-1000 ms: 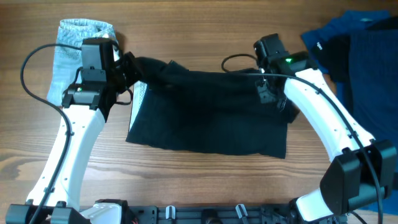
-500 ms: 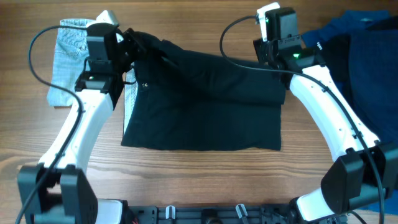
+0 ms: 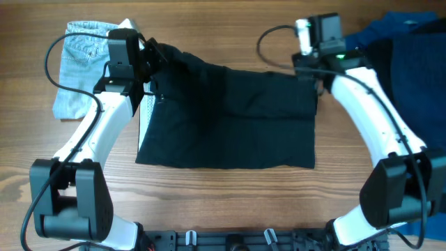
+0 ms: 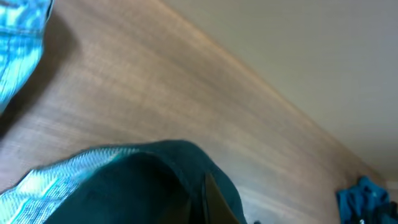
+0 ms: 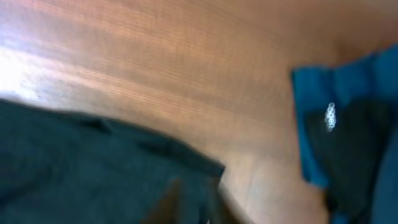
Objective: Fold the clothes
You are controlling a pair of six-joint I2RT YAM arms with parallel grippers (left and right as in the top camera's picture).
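Black shorts (image 3: 230, 118), light-blue denim (image 3: 83, 47)

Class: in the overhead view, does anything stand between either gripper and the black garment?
Nothing visible. The left gripper is at the bunched top-left corner of the black garment, the right gripper at its top-right edge; denim and blue clothes lie aside.

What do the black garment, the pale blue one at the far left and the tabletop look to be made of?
The black garment looks like thin, soft cloth: matte, no sheen, loose creases, with a whitish, possibly mesh lining at its left edge. The pale blue garment is probably denim, judging by its faded, mottled surface. The tabletop is wood or wood-look laminate, with visible grain and a slight glare.
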